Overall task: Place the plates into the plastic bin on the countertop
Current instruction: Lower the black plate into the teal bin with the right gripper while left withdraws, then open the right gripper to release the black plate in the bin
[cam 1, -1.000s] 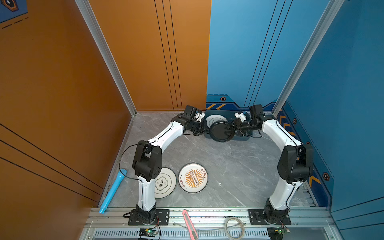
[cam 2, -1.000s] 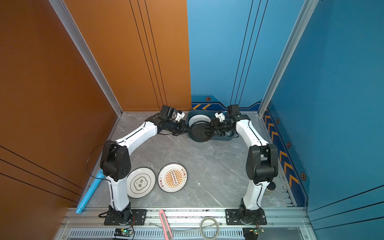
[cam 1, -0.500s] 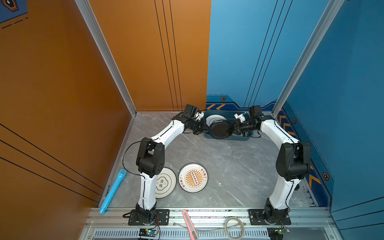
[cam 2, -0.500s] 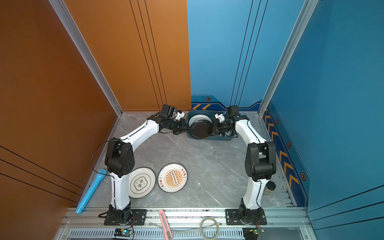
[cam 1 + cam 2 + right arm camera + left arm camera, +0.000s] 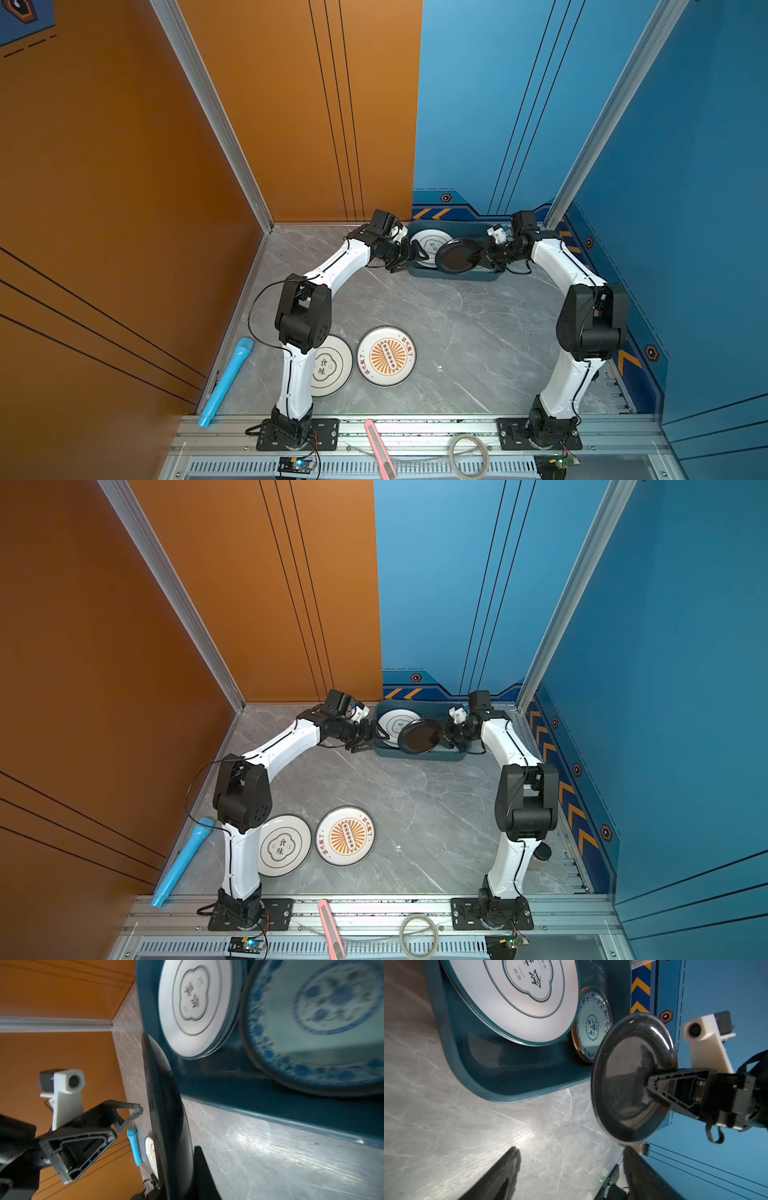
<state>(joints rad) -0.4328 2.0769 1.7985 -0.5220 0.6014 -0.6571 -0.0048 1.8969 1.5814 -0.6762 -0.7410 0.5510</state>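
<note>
Grey marble table (image 5: pixel 457 332): right hand (image 5: pixel 481 257) clamps the black plate (image 5: pixel 457 257) by its rim, tilted, over the near wall of the bin (image 5: pixel 453 277); the bin's floor lies just beyond, below. Left hand (image 5: pixel 417 257) gapes wide, empty, alongside.

Right claw (image 5: pixel 441 737) clamps black plate (image 5: pixel 417 737) above bin (image 5: pixel 415 757); left claw (image 5: pixel 372 738) spread, beside bin.

The black plate (image 5: pixel 618 1076) looks shiny and smooth. The plastic bin (image 5: pixel 519 1076) is smooth, and the stone-look countertop (image 5: pixel 467 1136) gleams.
</note>
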